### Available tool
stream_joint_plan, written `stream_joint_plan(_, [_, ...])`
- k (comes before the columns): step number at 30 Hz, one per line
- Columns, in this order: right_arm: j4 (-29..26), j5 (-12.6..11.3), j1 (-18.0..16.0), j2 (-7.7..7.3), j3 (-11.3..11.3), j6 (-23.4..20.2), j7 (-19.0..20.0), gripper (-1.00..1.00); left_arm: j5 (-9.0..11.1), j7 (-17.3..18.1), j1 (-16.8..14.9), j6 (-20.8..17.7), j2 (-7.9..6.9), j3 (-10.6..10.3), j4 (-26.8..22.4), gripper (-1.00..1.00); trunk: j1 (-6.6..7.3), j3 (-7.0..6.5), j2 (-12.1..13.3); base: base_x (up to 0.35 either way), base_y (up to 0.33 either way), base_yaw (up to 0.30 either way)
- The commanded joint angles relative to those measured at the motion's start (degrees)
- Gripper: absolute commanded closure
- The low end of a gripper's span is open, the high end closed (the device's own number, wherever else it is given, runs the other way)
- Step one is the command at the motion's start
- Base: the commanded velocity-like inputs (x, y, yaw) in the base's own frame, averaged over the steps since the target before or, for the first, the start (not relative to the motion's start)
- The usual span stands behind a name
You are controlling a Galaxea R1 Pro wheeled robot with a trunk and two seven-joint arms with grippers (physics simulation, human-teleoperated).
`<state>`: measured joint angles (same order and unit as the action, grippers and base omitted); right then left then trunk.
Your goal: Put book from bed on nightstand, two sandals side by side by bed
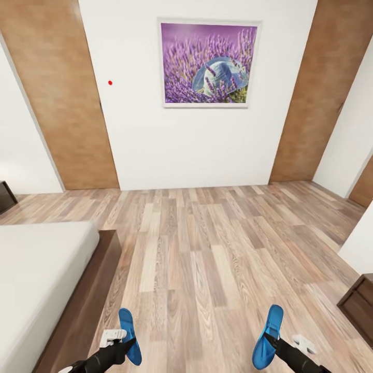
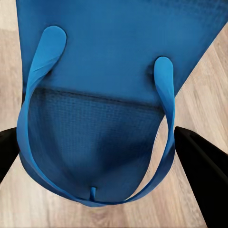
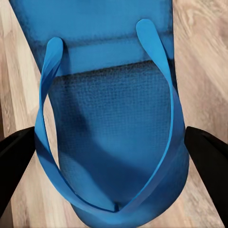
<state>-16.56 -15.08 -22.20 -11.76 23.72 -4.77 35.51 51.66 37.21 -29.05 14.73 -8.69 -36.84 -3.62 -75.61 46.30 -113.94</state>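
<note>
Two bright blue sandals hang above the wood floor, one in each gripper. My left gripper is shut on the left sandal close to the bed. My right gripper is shut on the right sandal further out over the floor. In the left wrist view the sandal sits between black fingers, strap up. The right wrist view shows the same grip on the other sandal, with one finger on each side of it. The book is out of view.
The bed's dark frame runs along the lower left. A dark wooden cabinet stands at the right edge and another dark piece at the far left; I cannot tell whether either is a nightstand. Plank floor reaches the white wall ahead.
</note>
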Motion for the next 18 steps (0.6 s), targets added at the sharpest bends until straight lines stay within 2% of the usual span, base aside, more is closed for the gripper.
stream_joint_plan(1, [-0.01, -0.57, -0.03, 0.01, 0.22, -0.51, 0.26, 1.00, 0.29, 0.05, -0.04, 0.39, -0.01, -0.43, 0.02, 1.00, -0.03, 0.05, -0.02, 0.325, 0.000, 0.000])
stream_joint_plan(18, [-0.01, -0.56, -0.03, -0.01, 0.21, -0.51, 0.26, 1.00, 0.29, 0.02, -0.04, 0.39, -0.01, -0.43, 0.02, 1.00, -0.03, 0.05, -0.02, 0.325, 0.000, 0.000])
